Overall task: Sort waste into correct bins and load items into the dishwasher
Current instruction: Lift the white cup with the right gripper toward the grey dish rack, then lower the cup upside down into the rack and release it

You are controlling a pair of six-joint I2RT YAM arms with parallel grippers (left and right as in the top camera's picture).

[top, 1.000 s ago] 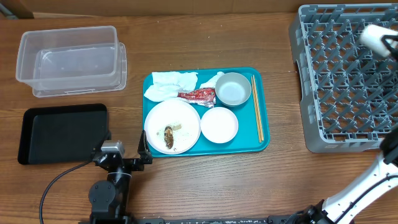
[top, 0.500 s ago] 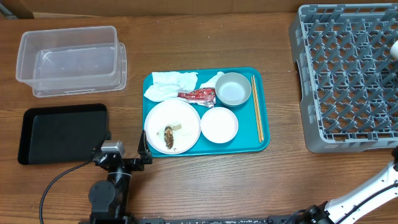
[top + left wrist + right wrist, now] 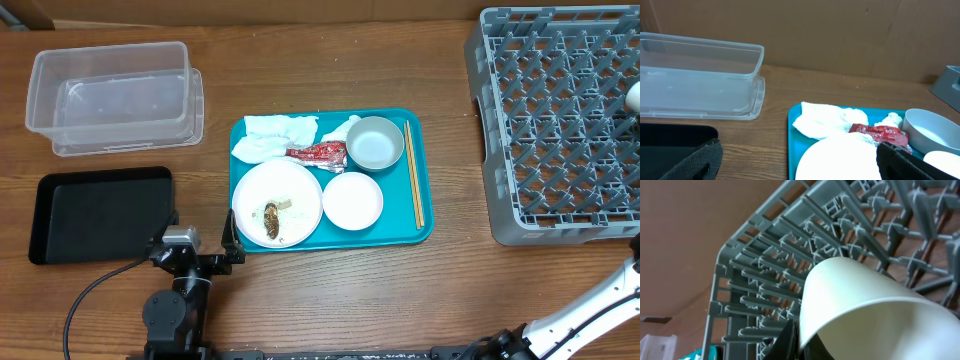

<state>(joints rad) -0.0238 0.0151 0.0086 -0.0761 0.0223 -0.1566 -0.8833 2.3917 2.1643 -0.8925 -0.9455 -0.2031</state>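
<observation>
White smooth round cup [image 3: 860, 305] above grey plastic pegged rack [image 3: 724, 260].

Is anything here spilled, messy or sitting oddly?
Nothing looks broken or spilled. A brown food scrap lies on the large plate, and crumpled napkins are heaped beside a red wrapper on the teal tray. A white cup hangs tilted over the grey rack.
</observation>
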